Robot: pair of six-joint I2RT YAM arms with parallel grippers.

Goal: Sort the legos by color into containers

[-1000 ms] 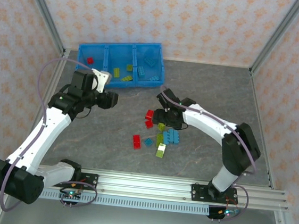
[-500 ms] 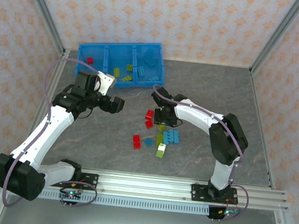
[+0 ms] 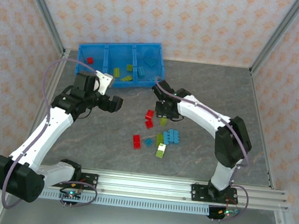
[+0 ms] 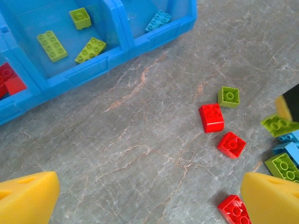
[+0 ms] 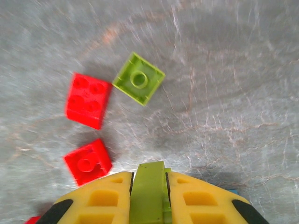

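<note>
- My right claw (image 5: 150, 198) pinches a lime brick (image 5: 148, 179) edge-on over the table (image 5: 233, 70), its long axis pointing straight out past my fingertips.
- My left claw (image 4: 149, 200) gapes wide, empty, near the tray (image 4: 154, 41).

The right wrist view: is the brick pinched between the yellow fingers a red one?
No, the brick held in the right gripper is lime green.

Glossy plastic legos (image 4: 211, 117); matt stone-look table (image 4: 140, 154)
</note>
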